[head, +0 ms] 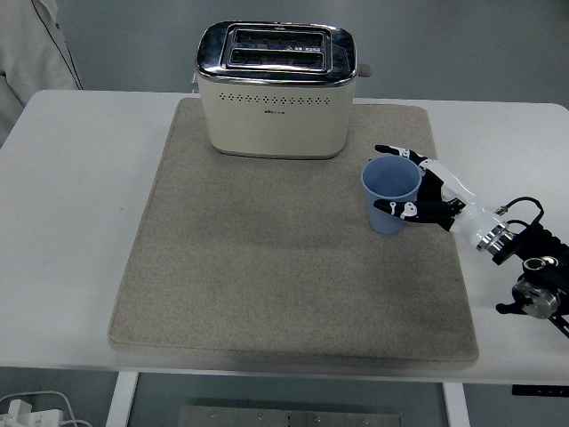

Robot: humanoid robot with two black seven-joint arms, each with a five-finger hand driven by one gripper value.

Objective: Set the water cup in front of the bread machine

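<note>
Head view: right hand (pixel 425 187) grips cup (pixel 390 195); palm hidden.

A white counter (pixel 71 222) carries a large beige mat (pixel 267 267), laid flat and covering most of its middle, with bare white surface left on both sides and along the near edge. On the mat's far part stands a cream toaster (pixel 277 89) with a chrome top; a blue cup (pixel 389 196) stands upright near the mat's right edge.

Right hand (pixel 428 191) reaching in from right edge, fingers (pixel 396 208) curled in a grasp
</note>
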